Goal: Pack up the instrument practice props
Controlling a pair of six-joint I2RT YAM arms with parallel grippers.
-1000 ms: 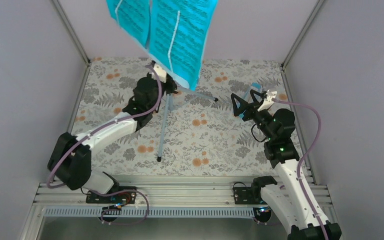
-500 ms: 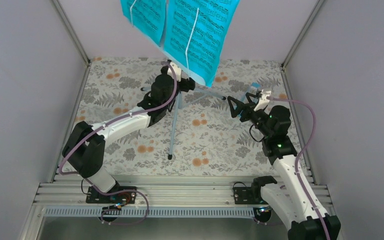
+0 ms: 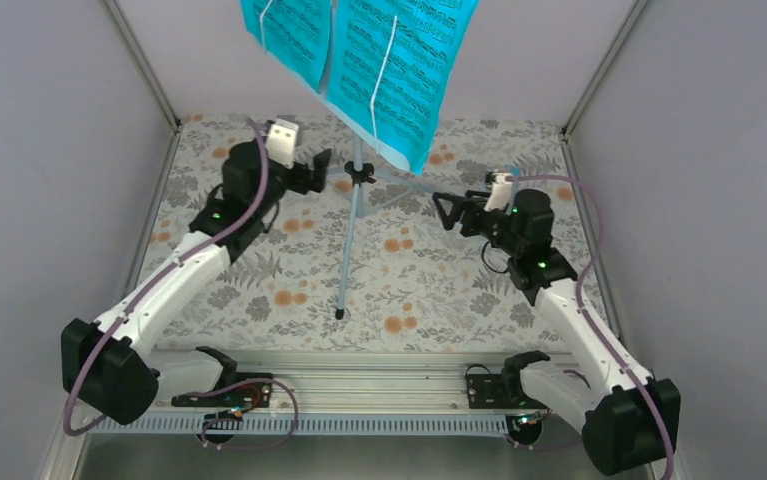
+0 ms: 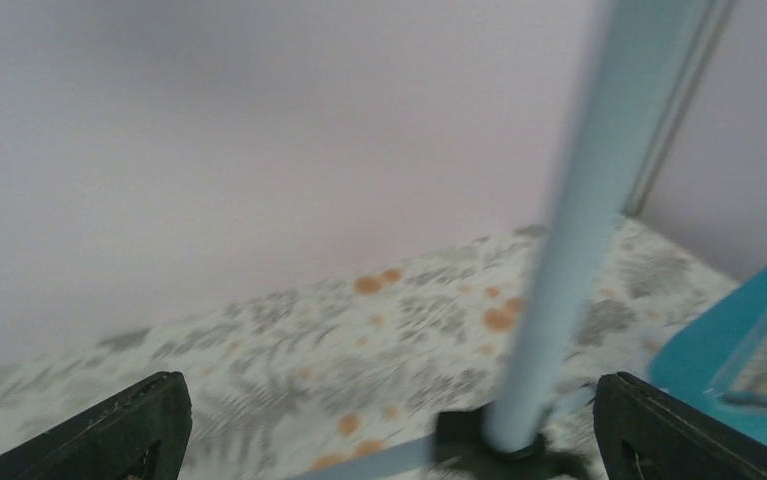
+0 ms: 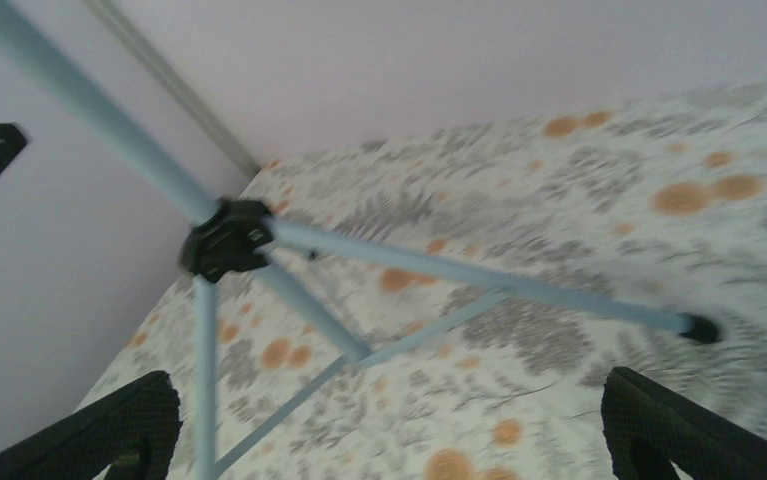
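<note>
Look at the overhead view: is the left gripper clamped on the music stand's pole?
No: the left gripper is open and sits left of the music stand's pole, with bare tablecloth showing between them.

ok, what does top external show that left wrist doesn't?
Only top external: the turquoise sheet-music pages up on the music stand, and the open right end effector. Both: part of a turquoise object, the stand's pole, its black hub, the floral table cover.
</note>
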